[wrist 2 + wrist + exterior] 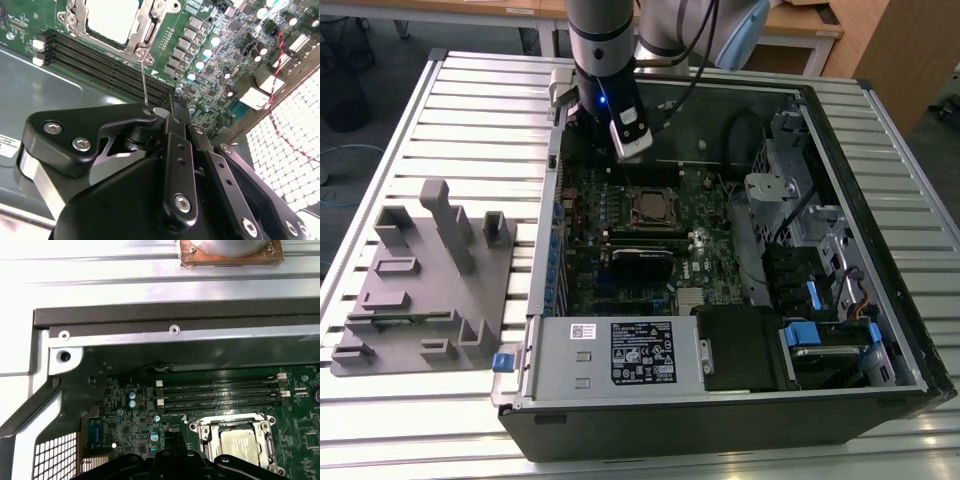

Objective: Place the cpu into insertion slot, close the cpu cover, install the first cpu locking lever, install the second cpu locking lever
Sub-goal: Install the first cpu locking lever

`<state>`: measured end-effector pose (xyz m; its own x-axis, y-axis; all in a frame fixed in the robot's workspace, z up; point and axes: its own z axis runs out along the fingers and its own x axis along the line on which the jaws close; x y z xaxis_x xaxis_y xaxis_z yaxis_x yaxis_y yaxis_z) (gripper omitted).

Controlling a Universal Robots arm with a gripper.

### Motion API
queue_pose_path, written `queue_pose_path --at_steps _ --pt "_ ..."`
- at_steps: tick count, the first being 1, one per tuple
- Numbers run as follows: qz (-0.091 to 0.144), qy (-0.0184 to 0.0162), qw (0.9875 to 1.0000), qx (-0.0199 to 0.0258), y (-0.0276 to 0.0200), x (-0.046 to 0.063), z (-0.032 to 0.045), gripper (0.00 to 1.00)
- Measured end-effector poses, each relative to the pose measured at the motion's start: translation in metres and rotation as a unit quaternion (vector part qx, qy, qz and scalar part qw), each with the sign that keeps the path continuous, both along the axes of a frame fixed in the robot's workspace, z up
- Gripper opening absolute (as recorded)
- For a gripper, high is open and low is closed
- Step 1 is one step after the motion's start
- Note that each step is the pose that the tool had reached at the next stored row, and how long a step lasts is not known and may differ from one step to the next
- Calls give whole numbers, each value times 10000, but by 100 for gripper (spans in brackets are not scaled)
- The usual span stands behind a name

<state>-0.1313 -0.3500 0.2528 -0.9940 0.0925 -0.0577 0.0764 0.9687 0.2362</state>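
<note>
— Where's the cpu [243,445]?
— In the insertion slot [638,208], with the cpu cover [211,441] down over it.
— The gripper [162,114]?
— Fingers pressed together, just beside that slot, at a raised locking lever [144,80].

My arm [603,60] hangs over the open computer case [720,420], wrist near the insertion slot [655,207] on the green motherboard [590,200].

Even room light, blown-out glare on the slatted table [100,260], deep shade inside the computer case [720,425].
</note>
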Motion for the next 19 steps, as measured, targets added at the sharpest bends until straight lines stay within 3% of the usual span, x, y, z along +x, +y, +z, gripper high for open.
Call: queue_pose_path --at_steps 19 --pt "1 0 10000 -1 190 26 -24 11"
